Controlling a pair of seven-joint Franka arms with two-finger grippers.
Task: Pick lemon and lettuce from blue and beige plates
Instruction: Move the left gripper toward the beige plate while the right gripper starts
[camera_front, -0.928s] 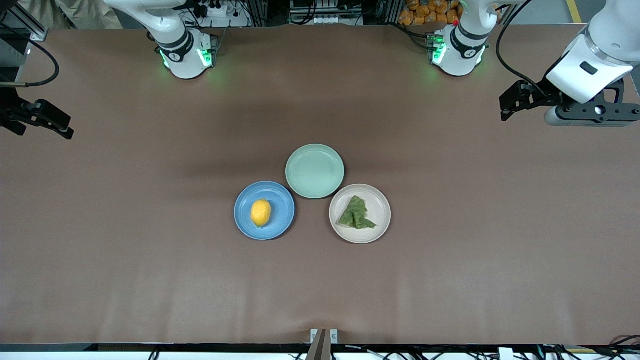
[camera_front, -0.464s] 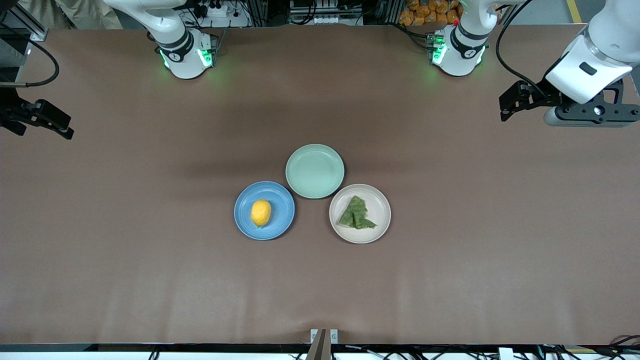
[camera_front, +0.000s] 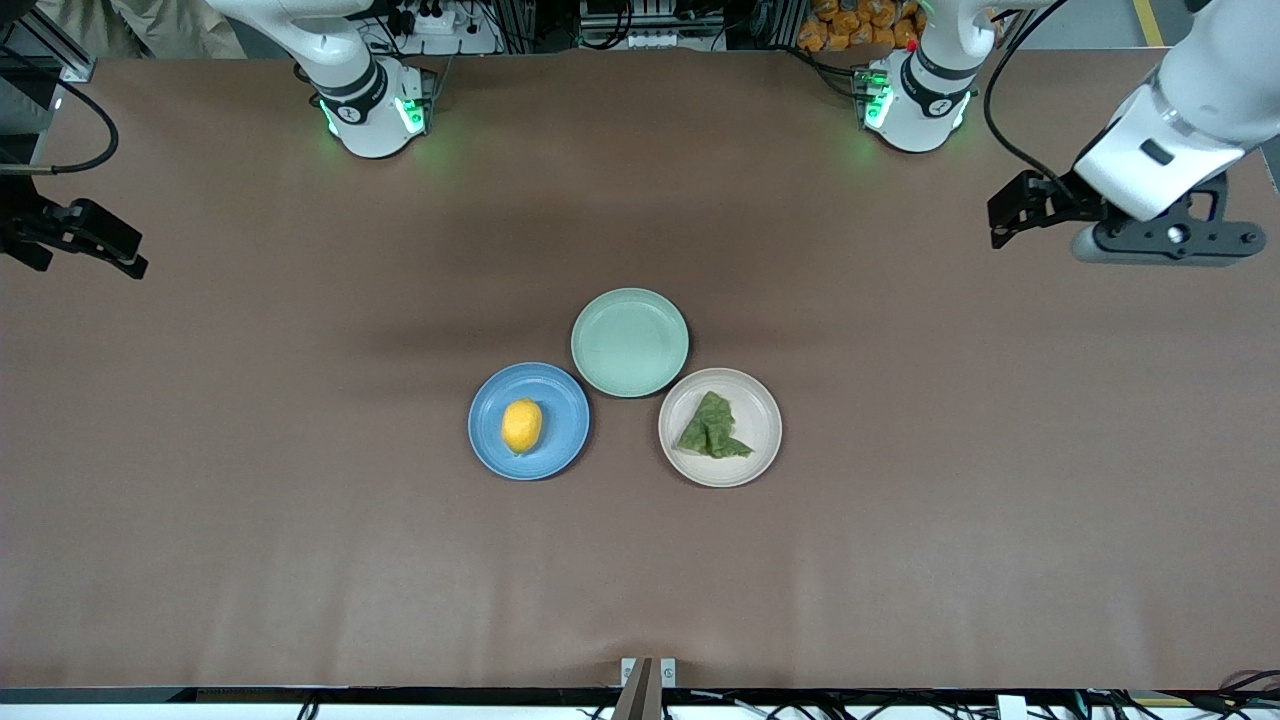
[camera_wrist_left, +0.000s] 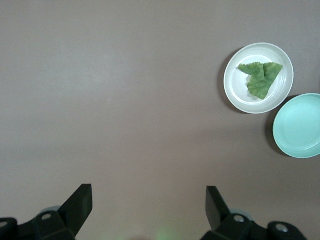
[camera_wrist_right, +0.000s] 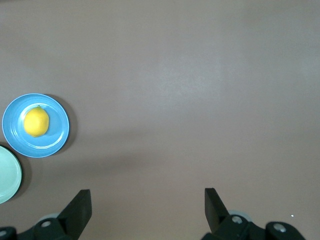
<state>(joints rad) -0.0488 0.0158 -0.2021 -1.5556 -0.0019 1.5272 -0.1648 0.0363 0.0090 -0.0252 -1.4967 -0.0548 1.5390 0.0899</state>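
the small yellow-orange lemon (camera_front: 522, 425) lies on the round blue plate (camera_front: 565, 445); the wrinkled dark green lettuce (camera_front: 712, 428) lies on the round beige plate (camera_front: 765, 440), both mid-tabletop. the left gripper (camera_wrist_left: 148, 207) and right gripper (camera_wrist_right: 147, 206) hang over the tabletop's ends, fingers spread wide, empty. nothing is picked yet; this looks like the approach, and each next needs to come over its plate.
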